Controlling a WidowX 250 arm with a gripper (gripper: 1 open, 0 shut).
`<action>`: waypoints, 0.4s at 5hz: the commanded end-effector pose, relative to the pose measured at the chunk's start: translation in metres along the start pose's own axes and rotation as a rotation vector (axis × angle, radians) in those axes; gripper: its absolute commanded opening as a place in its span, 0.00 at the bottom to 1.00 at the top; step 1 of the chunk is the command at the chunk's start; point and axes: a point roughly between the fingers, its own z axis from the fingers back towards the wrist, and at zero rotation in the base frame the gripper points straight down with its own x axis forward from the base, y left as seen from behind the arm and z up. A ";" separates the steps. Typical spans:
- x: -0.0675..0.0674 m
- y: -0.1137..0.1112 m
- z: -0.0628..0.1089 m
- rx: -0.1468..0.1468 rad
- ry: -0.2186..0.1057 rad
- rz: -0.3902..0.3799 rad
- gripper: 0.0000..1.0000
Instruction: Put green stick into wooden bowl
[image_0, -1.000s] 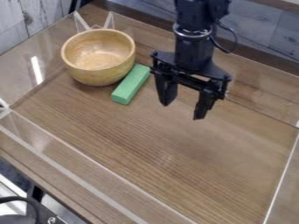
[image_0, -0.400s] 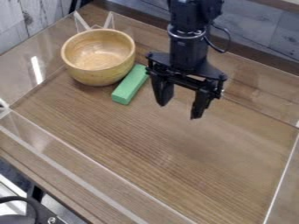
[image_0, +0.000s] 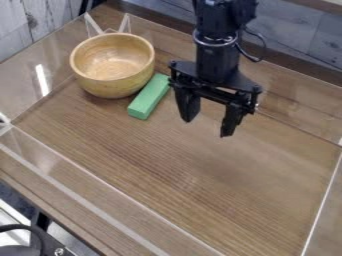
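- Camera view, looking down at an angle: a wood-grain bench (image_0: 201, 190) with low clear walls around its edges.
- The green stick (image_0: 150, 96) is a small, bright green bar with flat sides and squared ends, plain and unmarked. Its top face looks a shade lighter than the side facing the camera.
- It lies flat on the bench, long axis running diagonally from lower left to upper right, with the upper end reaching toward the arm.
- The wooden bowl (image_0: 111, 64) sits upright at the upper left: round, light tan, with a thick rim and a smooth hollow that holds nothing visible.
- The stick lies just beside the bowl, at its lower right. Its near end seems to come very close to the bowl's wall, though at this resolution I cannot tell whether they touch.
- The stick is shorter than the bowl is wide.
- The black tool (image_0: 210, 112) hangs from a dark arm at the upper centre and points down at the bench.
- Its fingers (image_0: 231, 122) are spread wide apart with nothing between them.
- The tool stands just to the right of the stick; the left finger is near the stick's upper end, and the tips appear to be above the bench surface rather than on it.
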 end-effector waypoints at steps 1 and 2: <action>0.004 -0.002 0.013 -0.006 -0.058 0.004 1.00; 0.003 -0.002 0.011 -0.003 -0.063 0.004 1.00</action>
